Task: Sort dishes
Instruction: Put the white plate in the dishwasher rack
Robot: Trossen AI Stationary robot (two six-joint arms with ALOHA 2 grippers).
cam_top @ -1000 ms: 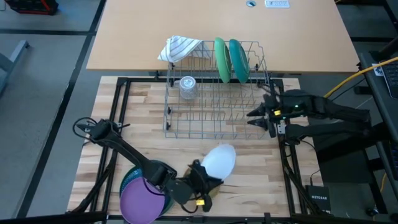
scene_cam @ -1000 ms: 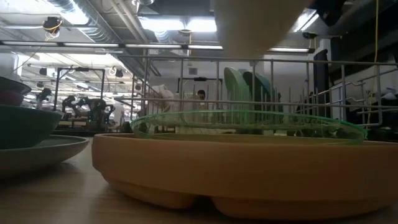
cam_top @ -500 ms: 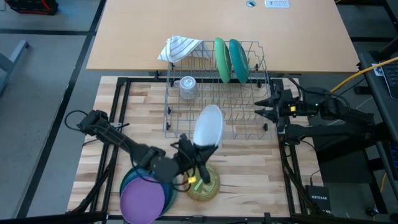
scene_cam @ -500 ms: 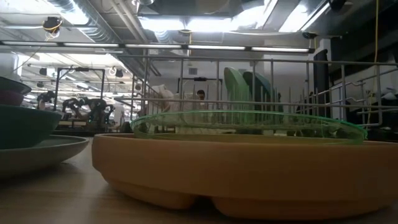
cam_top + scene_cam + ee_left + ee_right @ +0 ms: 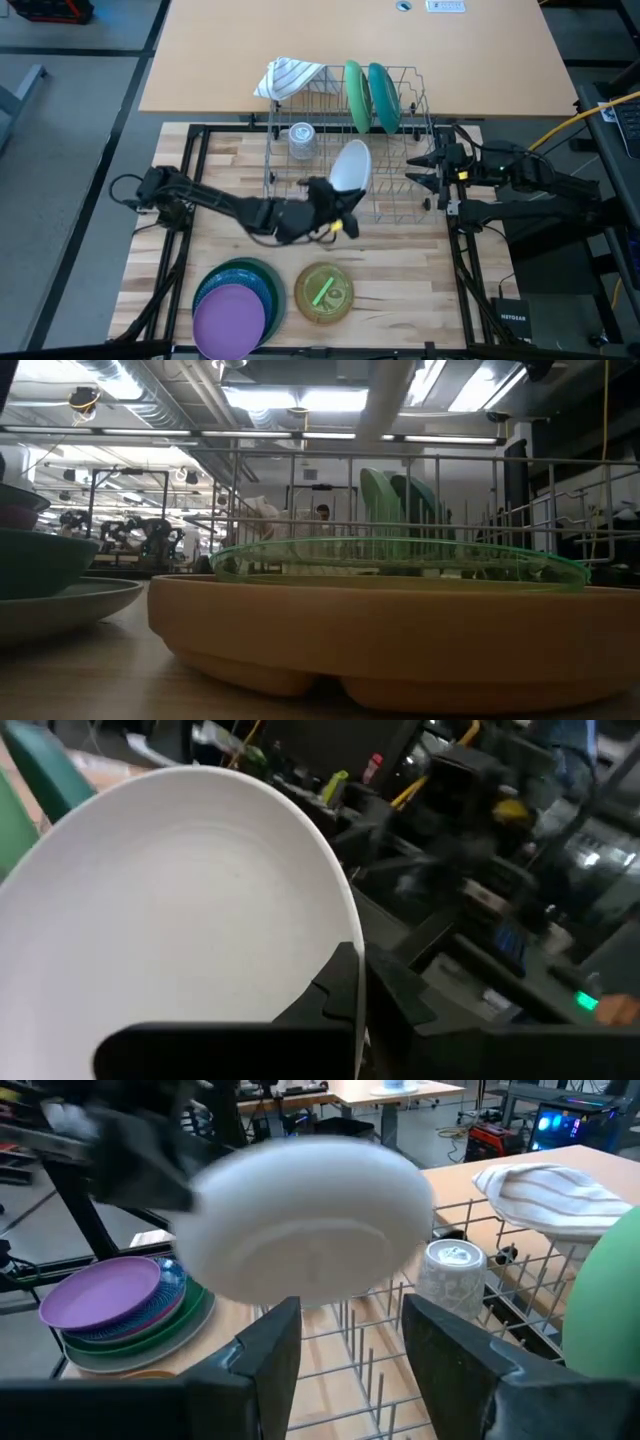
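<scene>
Left hand [image 5: 338,222] is pinched shut on the rim of a white bowl [image 5: 350,166], holding it tilted on edge above the wire dish rack [image 5: 400,205], over the rack's middle. Right hand [image 5: 422,172] waits with its fingers spread, just beside the rack's right side and level with the bowl.

Inside the rack, a green plate [image 5: 354,95] and a teal plate [image 5: 383,96] stand upright side by side in the back row. A small clear glass [image 5: 301,139] sits in the rack's left part, and a striped white cloth [image 5: 288,76] hangs over the rack's back left corner.

In front of the rack, on the wooden counter [image 5: 230,175], lies a tan divided plate [image 5: 324,293] with a small clear green dish resting on it. To its left is a stack of plates topped by a purple plate [image 5: 228,318].
</scene>
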